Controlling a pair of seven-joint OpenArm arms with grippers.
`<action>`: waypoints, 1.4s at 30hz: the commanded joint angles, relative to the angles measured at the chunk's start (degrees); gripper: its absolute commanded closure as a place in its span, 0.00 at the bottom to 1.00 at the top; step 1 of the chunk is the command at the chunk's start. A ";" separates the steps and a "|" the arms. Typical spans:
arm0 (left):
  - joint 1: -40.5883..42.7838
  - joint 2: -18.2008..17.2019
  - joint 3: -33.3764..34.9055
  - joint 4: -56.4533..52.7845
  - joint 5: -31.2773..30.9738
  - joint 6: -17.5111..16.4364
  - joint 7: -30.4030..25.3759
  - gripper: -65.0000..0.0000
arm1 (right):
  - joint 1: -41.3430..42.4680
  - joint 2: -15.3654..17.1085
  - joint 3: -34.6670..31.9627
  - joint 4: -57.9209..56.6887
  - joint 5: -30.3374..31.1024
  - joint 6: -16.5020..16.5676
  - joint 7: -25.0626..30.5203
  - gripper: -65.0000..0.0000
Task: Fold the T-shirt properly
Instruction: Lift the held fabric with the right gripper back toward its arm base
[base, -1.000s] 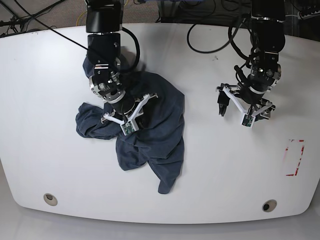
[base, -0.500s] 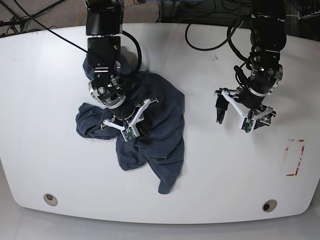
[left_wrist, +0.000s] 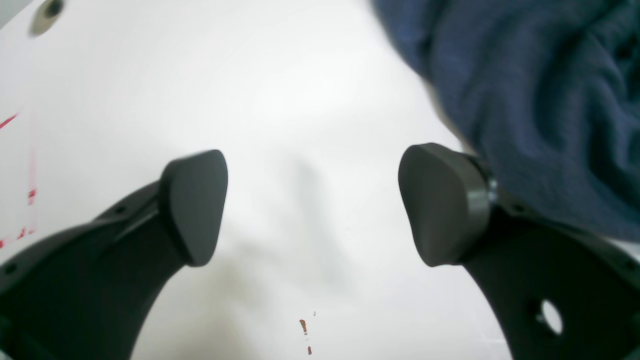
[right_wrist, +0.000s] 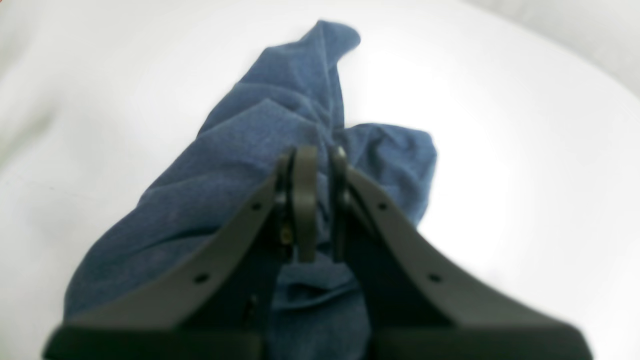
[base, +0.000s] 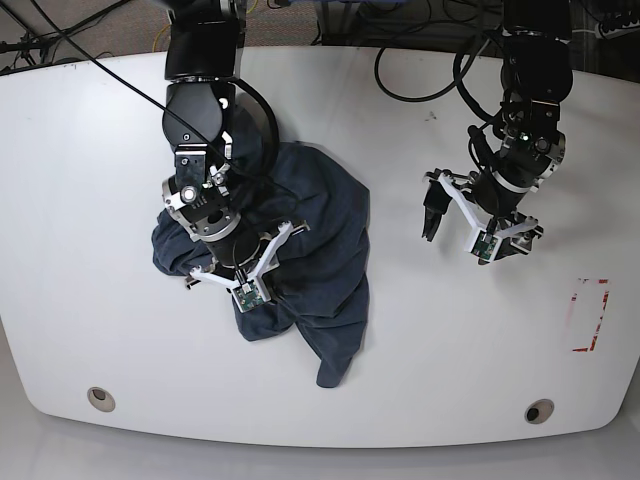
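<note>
Right gripper (right_wrist: 315, 210), jaws shut, empty, above crumpled T-shirt (base: 320, 250); left gripper (left_wrist: 312, 205) jaws wide, empty, over white counter (base: 450, 340). Soft, limp, light fabric: prob. best taken at hem/shoulders.

— See that on the white table (base: 90, 200)?

— Yes. Dark blue T-shirt (base: 320, 260), all bunched up, left of the middle of the frame. One long bit hanging down toward the bottom edge.

— And on top of it?

— Right gripper (base: 243, 262), held up above the cloth, jaws together.

— Over on the right side of the frame?

— Left gripper (base: 478, 222), jaws wide apart, nothing in them. Well away from the shirt, above bare table.

— Anything else?

— Red marks (base: 590, 315) near the right edge. Two round holes (base: 99, 398) low down, one at each bottom corner. Black cables (base: 420, 85) along the top.
</note>
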 joint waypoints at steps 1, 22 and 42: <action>-0.93 -0.50 -0.29 0.97 -0.21 -0.61 -1.16 0.19 | 0.80 0.26 0.46 4.39 0.60 -0.10 -0.71 0.93; -0.84 -0.59 -0.38 0.97 -0.12 -1.93 -1.16 0.19 | -18.19 -3.25 9.69 17.41 1.21 -0.80 -2.47 0.07; 0.22 -0.50 -3.72 0.97 -0.03 -4.57 -1.24 0.19 | -22.94 -7.11 16.90 15.38 6.40 -1.33 -2.56 0.16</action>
